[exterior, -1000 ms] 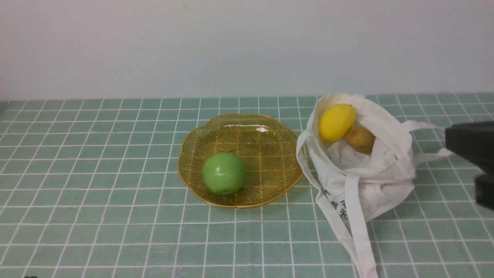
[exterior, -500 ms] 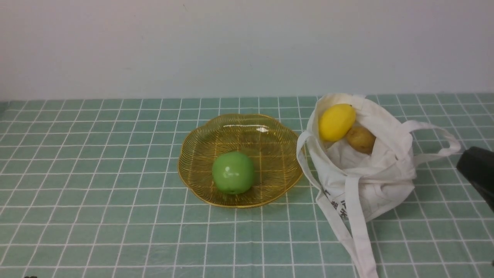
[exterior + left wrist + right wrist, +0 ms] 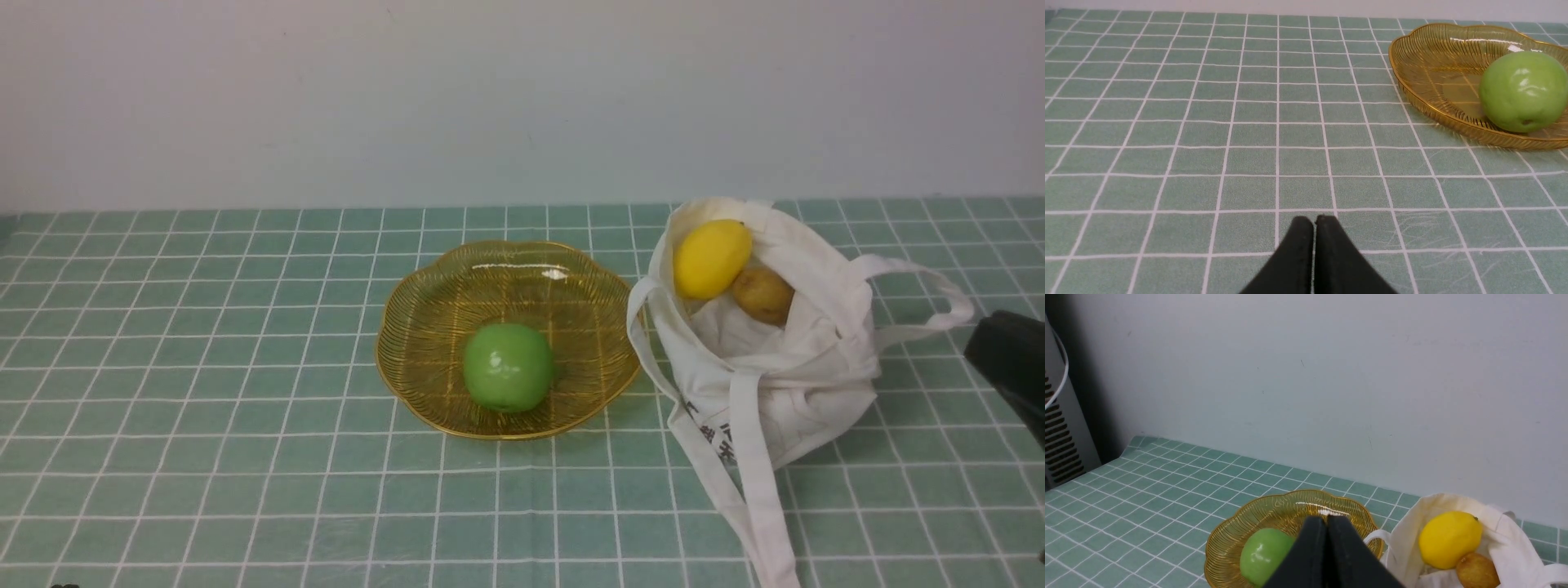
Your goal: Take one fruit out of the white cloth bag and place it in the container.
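One green apple [image 3: 509, 367] in one dish [image 3: 592, 335], two tools [image 3: 1314, 222] [image 3: 1327, 522], each pressed together

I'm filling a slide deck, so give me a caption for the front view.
Green apple in an amber dish, beside a white cloth bag holding a lemon.

Green apple [image 3: 509, 367] — glossy, round — sits in the amber dish [image 3: 588, 327].
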You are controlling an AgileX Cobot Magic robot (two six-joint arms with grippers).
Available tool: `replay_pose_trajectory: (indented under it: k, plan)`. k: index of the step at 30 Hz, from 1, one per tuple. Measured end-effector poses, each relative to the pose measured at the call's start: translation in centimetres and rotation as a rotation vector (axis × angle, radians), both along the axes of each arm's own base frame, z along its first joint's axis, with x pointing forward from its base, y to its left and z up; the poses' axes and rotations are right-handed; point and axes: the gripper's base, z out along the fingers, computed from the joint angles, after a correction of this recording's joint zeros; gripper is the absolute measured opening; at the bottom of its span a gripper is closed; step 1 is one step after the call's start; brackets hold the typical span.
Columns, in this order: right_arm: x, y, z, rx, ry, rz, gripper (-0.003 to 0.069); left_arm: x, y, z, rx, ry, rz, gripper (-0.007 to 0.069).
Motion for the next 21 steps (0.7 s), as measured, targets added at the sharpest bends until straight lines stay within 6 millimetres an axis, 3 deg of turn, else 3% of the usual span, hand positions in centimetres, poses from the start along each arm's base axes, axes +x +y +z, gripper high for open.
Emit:
replay_pose_trajectory:
  k: [4,8,14,15,21]
  plan:
    - [0.0,0.0,-0.2,0.000,0.002,0.000,-0.0014,0.0,0.0,0.0,0.000,0.000,0.000,-0.0008]
    - [-1.0,-0.9,-1.8,-0.007,0.008,-0.028,-0.0014,0.0,0.0,0.0,0.000,0.000,0.000,-0.0008]
    - [-2.9,-3.4,-6.5,-0.004,0.044,-0.212,-0.0014,0.0,0.0,0.0,0.000,0.000,0.000,-0.0008]
    - [-3.5,-4.1,-8.3,-0.005,0.063,-0.287,-0.0014,0.0,0.0,0.0,0.000,0.000,0.000,-0.0008]
    - [-4.6,-5.5,-11.9,0.000,0.079,-0.484,-0.0014,0.0,0.0,0.0,0.000,0.000,0.000,-0.0008]
